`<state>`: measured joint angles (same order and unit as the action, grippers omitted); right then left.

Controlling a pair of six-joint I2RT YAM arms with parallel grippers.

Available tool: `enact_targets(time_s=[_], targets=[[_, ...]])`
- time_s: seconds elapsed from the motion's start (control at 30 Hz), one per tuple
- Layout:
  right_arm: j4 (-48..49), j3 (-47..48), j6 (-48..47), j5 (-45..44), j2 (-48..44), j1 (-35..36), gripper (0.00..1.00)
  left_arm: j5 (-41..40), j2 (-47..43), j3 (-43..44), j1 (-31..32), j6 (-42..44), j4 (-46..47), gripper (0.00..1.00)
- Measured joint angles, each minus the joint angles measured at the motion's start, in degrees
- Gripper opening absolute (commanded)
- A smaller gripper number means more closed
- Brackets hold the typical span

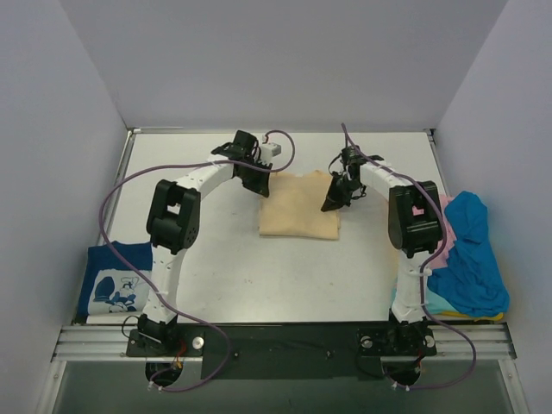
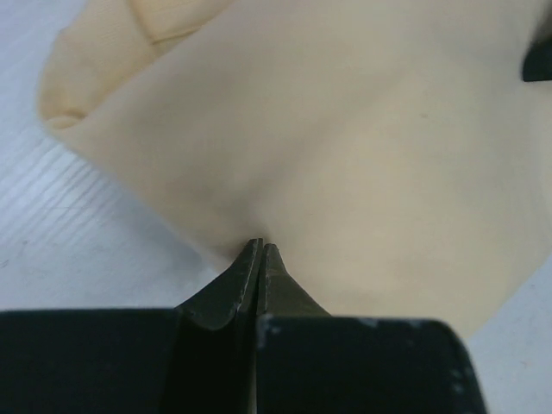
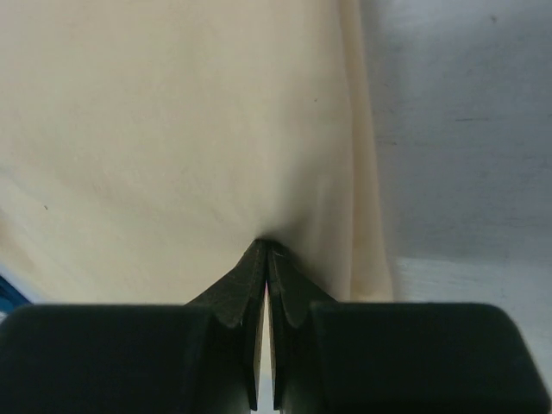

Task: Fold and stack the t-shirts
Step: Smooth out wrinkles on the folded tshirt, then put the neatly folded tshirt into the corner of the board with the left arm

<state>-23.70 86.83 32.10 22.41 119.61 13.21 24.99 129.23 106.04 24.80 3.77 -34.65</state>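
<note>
A tan t-shirt (image 1: 300,207) lies partly folded at the middle of the table. My left gripper (image 1: 259,183) is shut on its far left edge; in the left wrist view the jaws (image 2: 261,248) pinch the tan cloth (image 2: 345,155). My right gripper (image 1: 334,200) is shut on the shirt's right edge; in the right wrist view its tips (image 3: 267,248) pinch the tan cloth (image 3: 172,129). A navy t-shirt with white cartoon print (image 1: 116,280) lies folded at the near left. A bright blue t-shirt (image 1: 470,254) lies crumpled on a pink one (image 1: 443,226) at the right.
White walls stand close on the left, back and right of the table (image 1: 259,276). Purple cables (image 1: 116,194) loop from both arms. A teal and yellow cloth edge (image 1: 431,312) shows under the blue pile at the near right.
</note>
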Motion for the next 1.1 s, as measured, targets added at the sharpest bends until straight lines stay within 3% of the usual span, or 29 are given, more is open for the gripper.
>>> enact_targets(time_s=[0.27,0.33,0.4,0.47,0.6,0.63,0.67,0.97,1.03,1.1], targets=[[0.57,-1.46,0.83,1.27,1.03,-1.99,0.00,-5.64,1.36,-1.99,-4.48,0.26,0.24,0.04],[0.57,-1.44,0.81,1.22,1.01,-1.99,0.01,-6.99,1.31,-1.97,-4.76,0.50,0.31,0.15],[0.48,-1.44,0.72,0.96,0.79,-1.99,0.13,-7.65,1.27,-1.92,-4.74,0.37,0.24,0.30],[0.09,-1.44,0.50,0.11,0.15,-1.99,0.28,-7.89,0.83,-1.92,-4.63,-0.87,0.22,0.50],[-1.86,-1.44,-0.55,-3.67,-3.37,-2.10,0.49,-6.27,-3.65,-6.80,-4.55,-8.41,3.93,0.72],[-2.23,-1.44,-0.92,-4.57,-4.31,-2.23,0.51,-5.68,-5.51,-9.25,-4.52,-11.39,5.38,0.73],[-2.75,-1.44,-1.38,-5.75,-5.77,-2.38,0.52,-5.01,-7.72,-12.07,-4.44,-14.88,6.71,0.83],[-6.01,-2.71,-4.11,-10.75,-8.35,-2.84,0.52,0.31,-9.46,-23.02,-3.32,-33.38,17.09,0.85],[-6.47,-3.34,-4.26,-10.75,-8.07,-2.84,0.51,0.98,-9.11,-23.26,-3.13,-35.65,19.28,0.81],[-6.69,-3.93,-4.33,-10.78,-7.85,-2.84,0.50,1.99,-8.33,-23.32,-3.08,-37.90,20.94,0.67]])
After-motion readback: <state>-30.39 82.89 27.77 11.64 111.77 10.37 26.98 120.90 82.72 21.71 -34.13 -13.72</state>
